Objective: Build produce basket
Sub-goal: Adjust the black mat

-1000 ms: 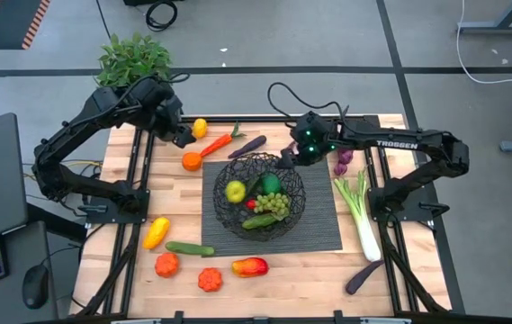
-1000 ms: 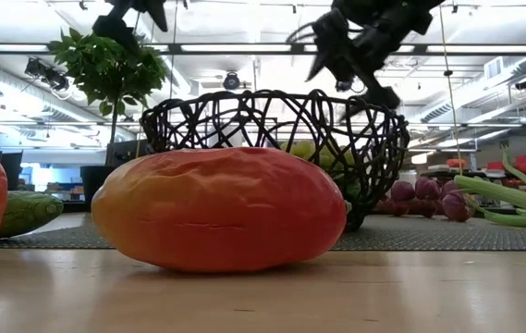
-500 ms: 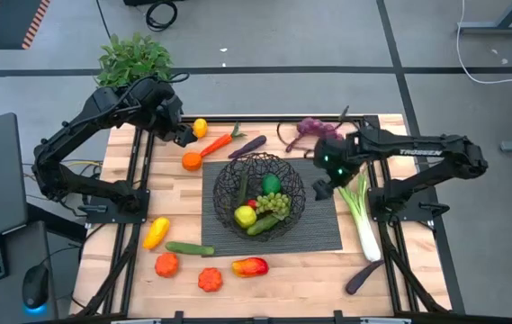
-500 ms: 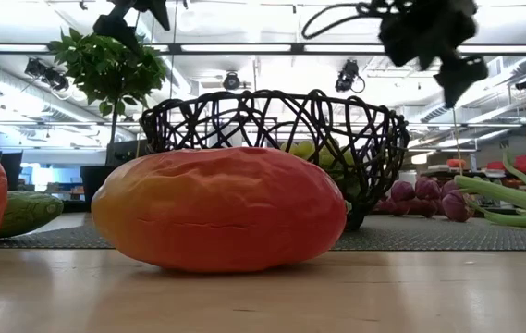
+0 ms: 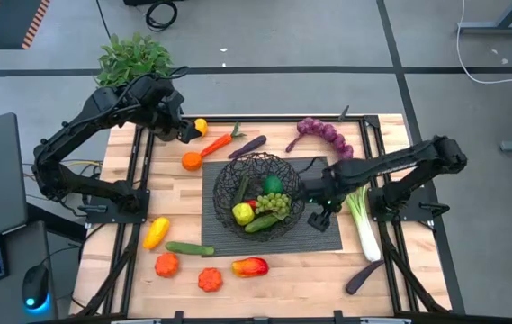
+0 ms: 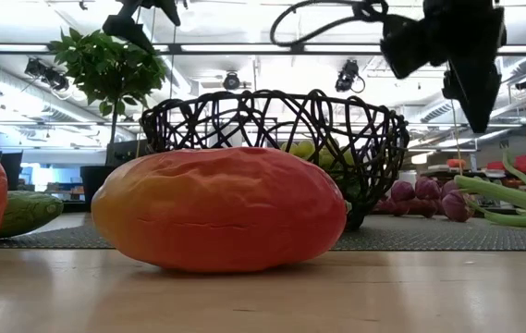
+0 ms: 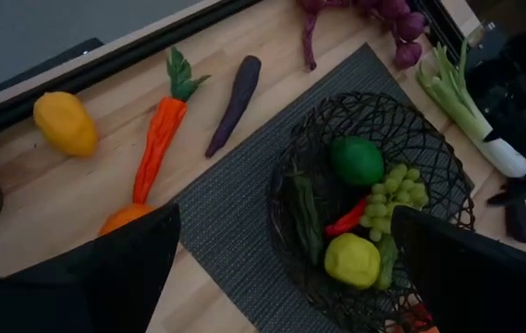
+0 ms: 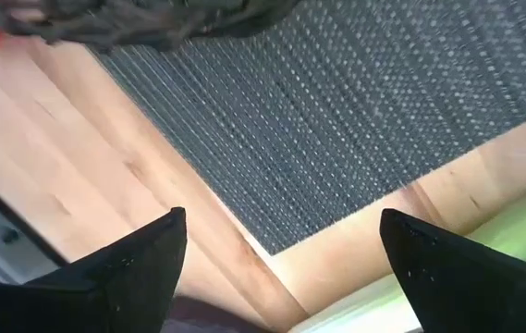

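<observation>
The black wire basket [image 5: 257, 191] stands on a grey mat [image 5: 327, 236] and holds a yellow-green fruit [image 5: 242, 213], a green fruit [image 7: 355, 159], green grapes [image 5: 273, 204], a red chili [image 7: 348, 220] and a cucumber. My right gripper [image 5: 320, 209] is open and empty above the mat just right of the basket; it also shows in its wrist view [image 8: 281, 215] and the low view [image 6: 470, 74]. My left gripper [image 5: 184, 133] is open and empty, raised at the far left beside a lemon [image 5: 201, 127]. A carrot [image 5: 216, 143], a string of purple onions [image 5: 320, 131] and a leek [image 5: 362, 216] lie on the table.
An orange fruit [image 5: 191, 161] and a purple aubergine [image 5: 248, 146] lie behind the basket. A yellow pepper [image 5: 155, 232], a cucumber [image 5: 189, 248], two tomatoes [image 5: 166, 264], a red-yellow fruit [image 5: 250, 266] and a dark aubergine [image 5: 363, 277] lie near the front. A potted plant [image 5: 134, 58] stands at the far left.
My right gripper has left the basket's far right rim, swung toward the table's right edge, then come toward the near edge and down over the mat beside the basket. The yellow-green fruit in the basket has shifted toward the basket's near side.
</observation>
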Action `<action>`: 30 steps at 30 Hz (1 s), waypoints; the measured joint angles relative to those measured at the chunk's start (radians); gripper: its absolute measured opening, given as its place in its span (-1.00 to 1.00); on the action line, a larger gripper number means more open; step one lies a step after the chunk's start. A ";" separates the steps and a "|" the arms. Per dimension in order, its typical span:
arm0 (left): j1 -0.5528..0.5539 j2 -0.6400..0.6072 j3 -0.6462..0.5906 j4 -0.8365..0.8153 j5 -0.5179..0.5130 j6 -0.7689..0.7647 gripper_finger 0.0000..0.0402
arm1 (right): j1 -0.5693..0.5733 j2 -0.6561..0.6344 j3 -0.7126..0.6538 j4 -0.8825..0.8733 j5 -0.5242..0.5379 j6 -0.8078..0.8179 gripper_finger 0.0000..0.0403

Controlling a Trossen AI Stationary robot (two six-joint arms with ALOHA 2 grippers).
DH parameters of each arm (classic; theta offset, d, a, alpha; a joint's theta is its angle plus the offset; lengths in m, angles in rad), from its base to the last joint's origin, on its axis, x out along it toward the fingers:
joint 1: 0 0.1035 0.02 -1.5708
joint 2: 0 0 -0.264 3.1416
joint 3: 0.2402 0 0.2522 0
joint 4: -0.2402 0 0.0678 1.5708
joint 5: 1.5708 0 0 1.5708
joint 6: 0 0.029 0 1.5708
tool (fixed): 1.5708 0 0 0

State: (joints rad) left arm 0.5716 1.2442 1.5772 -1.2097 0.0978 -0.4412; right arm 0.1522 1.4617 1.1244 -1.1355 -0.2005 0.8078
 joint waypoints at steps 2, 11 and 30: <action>0.000 0.000 0.000 0.000 0.002 -0.018 0.99 | 0.021 0.034 0.000 0.009 0.010 0.000 0.78; 0.000 -0.001 0.000 -0.029 0.051 -0.047 0.99 | 0.095 0.164 0.000 0.102 0.013 0.000 0.73; -0.132 -0.002 -0.001 -0.133 0.065 -0.105 0.99 | 0.161 0.171 -0.194 0.421 -0.083 0.077 0.73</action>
State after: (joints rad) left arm 0.4392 1.2423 1.5764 -1.3426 0.1631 -0.5467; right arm 0.3129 1.6325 0.9304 -0.7144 -0.2836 0.8848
